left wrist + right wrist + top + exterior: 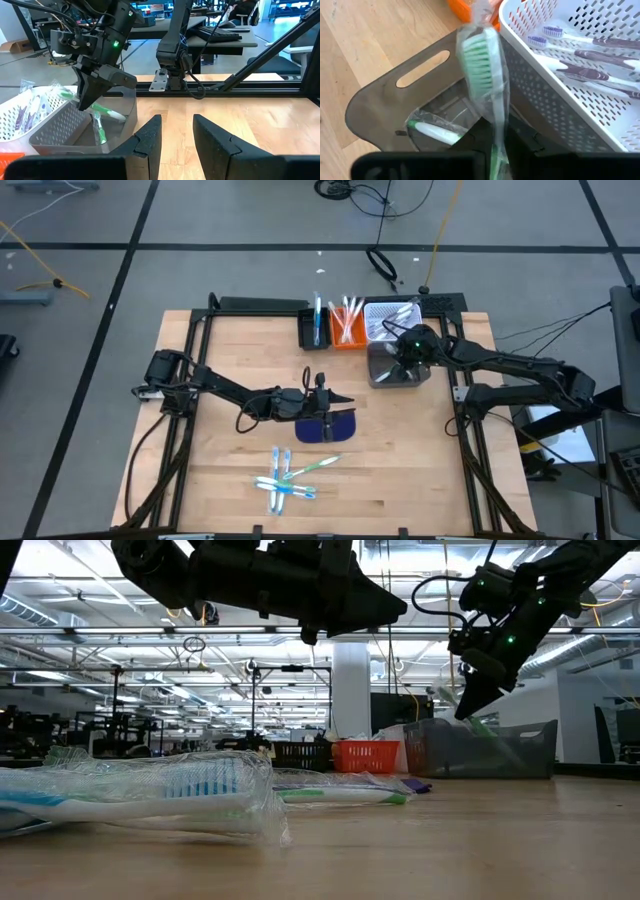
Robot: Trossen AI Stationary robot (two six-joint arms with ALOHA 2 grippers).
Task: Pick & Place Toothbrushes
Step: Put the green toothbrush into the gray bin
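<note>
Toothbrushes, clear-wrapped: loose cluster (288, 476) of light blue and green ones crossed flat on the counter's near part; one green-bristled brush (485, 75) hanging tilted over the grey bin, another green (100, 131) lying inside it; purple-handled ones (590, 57) in the white basket; blue ones (318, 322) in the black bin; orange-pink ones (347, 322) in the orange bin.

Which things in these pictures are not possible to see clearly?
- Right gripper fingertips: right wrist view, behind the wrapped green toothbrush; open or shut is unclear.
- Grey bin contents: high view, under the right arm.
- Loose toothbrushes: high view, too small to count.
- Black bin: low view, contents hidden.
</note>
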